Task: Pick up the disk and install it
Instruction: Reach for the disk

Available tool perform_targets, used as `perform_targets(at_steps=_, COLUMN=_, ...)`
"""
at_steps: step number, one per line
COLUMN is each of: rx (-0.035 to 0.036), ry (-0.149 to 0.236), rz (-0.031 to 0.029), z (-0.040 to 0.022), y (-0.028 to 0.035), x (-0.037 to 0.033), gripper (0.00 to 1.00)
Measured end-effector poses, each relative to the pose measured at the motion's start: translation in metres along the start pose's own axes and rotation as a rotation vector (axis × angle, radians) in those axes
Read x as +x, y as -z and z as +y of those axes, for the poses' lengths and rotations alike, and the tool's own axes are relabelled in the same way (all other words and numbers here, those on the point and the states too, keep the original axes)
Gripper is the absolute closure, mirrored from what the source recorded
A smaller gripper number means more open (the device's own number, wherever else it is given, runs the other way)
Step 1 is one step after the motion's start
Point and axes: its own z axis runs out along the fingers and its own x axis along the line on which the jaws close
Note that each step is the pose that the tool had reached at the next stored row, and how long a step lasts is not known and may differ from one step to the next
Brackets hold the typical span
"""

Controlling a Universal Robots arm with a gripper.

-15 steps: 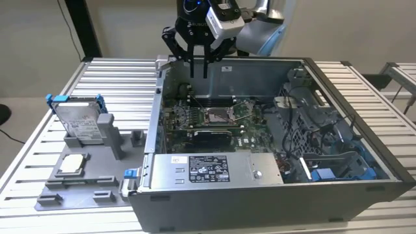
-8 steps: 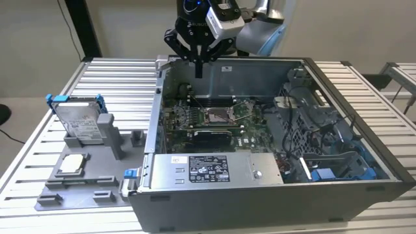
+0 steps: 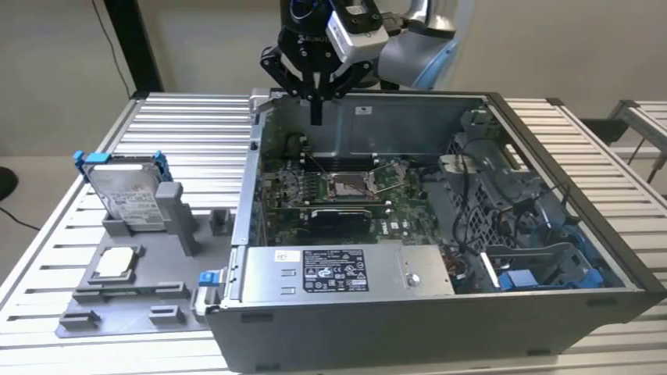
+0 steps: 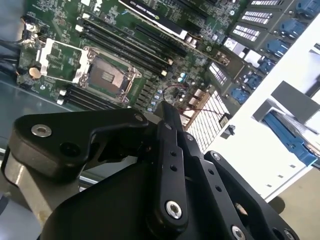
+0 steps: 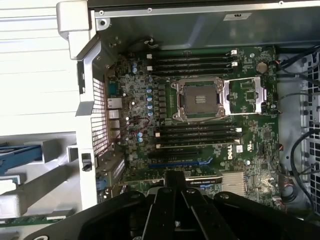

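Pick-up not yet begun: the gripper (image 3: pixel 315 117) hangs over the open computer case (image 3: pixel 417 328), fingers pinched together, holding nothing. The disk (image 3: pixel 125 187) stands upright in its grey stand (image 3: pixel 136 301) at the exterior view's left, well apart; grasping it calls for parted fingers

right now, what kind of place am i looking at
Probably a robotics lab bench for computer assembly: an open computer case on a slatted metal table, the disk upright in a grey fixture beside it, the end effector above the case.
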Motion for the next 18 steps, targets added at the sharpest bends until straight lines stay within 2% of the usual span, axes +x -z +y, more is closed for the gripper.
perform_targets(at_steps=6, rx=-0.0001, ry=0.000, rz=-0.0001, z=-0.0009, y=0.0003, x=0.0144, gripper=1.00)
perform_targets(at_steps=18, rx=-0.0003, ry=0.001, rz=-0.0001, z=-0.0039, y=0.0013, x=0.0555, gripper=1.00)
